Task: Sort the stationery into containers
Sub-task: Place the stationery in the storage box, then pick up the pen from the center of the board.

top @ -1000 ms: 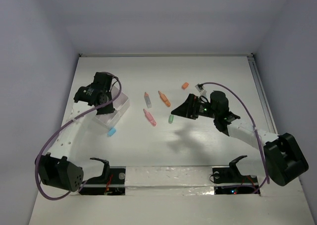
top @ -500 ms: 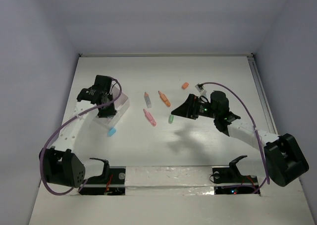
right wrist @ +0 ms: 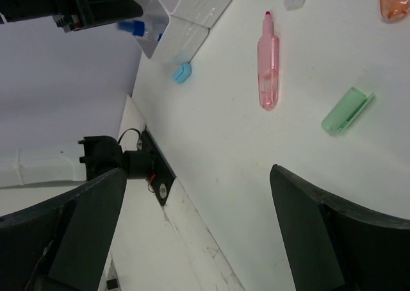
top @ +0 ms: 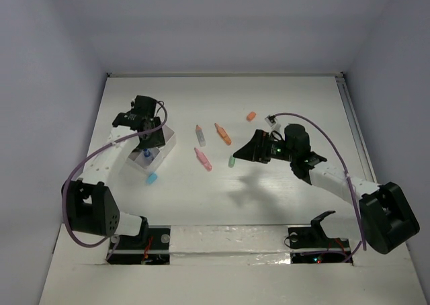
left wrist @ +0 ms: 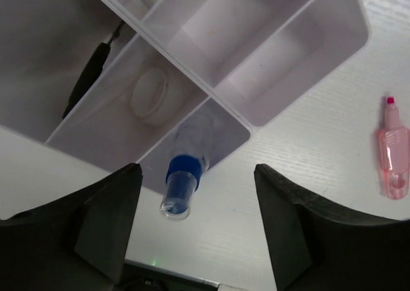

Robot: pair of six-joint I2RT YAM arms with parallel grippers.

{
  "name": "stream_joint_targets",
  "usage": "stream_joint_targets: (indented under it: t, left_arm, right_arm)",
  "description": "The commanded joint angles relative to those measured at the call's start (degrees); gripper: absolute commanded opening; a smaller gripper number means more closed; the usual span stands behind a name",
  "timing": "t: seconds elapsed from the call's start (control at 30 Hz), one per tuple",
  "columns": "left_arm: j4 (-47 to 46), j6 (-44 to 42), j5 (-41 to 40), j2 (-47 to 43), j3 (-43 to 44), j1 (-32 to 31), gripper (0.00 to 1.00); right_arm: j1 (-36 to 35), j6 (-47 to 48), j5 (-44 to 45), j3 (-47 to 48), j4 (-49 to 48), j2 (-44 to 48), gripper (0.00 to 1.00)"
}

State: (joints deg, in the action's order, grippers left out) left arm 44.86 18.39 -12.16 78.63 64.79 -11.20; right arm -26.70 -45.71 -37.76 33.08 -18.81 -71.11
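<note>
Left claw (top: 146, 144) hangs over the containers (left wrist: 192, 89), jaws spread and gripping nothing. The blue-capped tube (left wrist: 182, 185) leans in one compartment with its cap past the rim, so it appears delivered. Right claw (right wrist: 198, 175) is spread wide above the bench (right wrist: 269, 195). It is positioned near the green piece (right wrist: 348, 111) and pink marker (right wrist: 268, 73), its probable next pick.

Two white-linked arms (top: 329, 179) with black joints, looping purple cables (top: 329, 138) (black wedge-shaped fingers (left wrist: 106, 227) at the tips).
</note>
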Motion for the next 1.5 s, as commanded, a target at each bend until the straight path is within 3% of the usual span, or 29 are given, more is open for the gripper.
stream_joint_targets:
  t: [0.0, 0.13, 0.33, 0.37, 0.47, 0.63, 0.73, 0.83, 0.97, 1.07, 1.47]
  left_arm:
    - [-3.28, 0.33, -4.27, -0.67, 3.84, 0.39, 0.7]
    - [-5.04, -0.9, -5.42, -1.81, 7.61, 0.39, 0.79]
    - [-9.68, -4.05, 1.93, -6.99, 14.47, 0.39, 0.81]
    - [-10.58, -4.24, 3.19, -8.91, 14.83, -0.3, 0.81]
    - [-14.26, -4.59, 8.9, -12.78, 13.96, -1.54, 0.8]
    - [-23.04, -3.89, 18.38, -21.66, 6.42, -5.41, 0.8]
    - [-33.66, -1.35, 23.39, -28.87, -4.29, -6.11, 0.8]
    - [-38.07, -0.47, 24.64, -34.14, -9.92, -6.11, 0.8]
    - [-42.22, -1.6, 24.82, -39.33, -15.92, -6.11, 0.8]
    - [-44.5, -1.69, 24.99, -41.7, -19.95, -6.11, 0.81]
    - [-43.19, -4.07, 19.11, -47.43, -22.34, -9.63, 0.82]
  right_arm:
    - [-0.2, 2.38, 2.07, 2.51, 2.1, 1.5, 1.0]
    - [-0.2, 4.49, 4.7, 4.44, 5.62, 1.5, 0.97]
    - [-0.2, 9.4, 12.86, 8.66, 13.6, 1.24, 0.71]
    - [-0.2, 9.85, 13.75, 9.28, 14.32, 1.06, 0.6]
    - [-0.2, 11.78, 15.52, 12.35, 16.69, -0.51, 0.45]
    - [-3.61, 16.25, 18.92, 20.76, 23.43, -6.13, 0.34]
    - [-10.99, 20.03, 26.03, 27.97, 28.99, -12.02, 0.34]
    - [-16.7, 23.38, 29.92, 31.16, 30.85, -18.26, 0.37]
    - [-20.93, 26.99, 30.37, 35.55, 32.16, -25.9, 0.6]
    - [-22.6, 28.49, 33.62, 39.33, 33.66, -31.36, 0.68]
    - [-22.61, 29.1, 41.09, 51.45, 37.79, -41.99, 0.71]
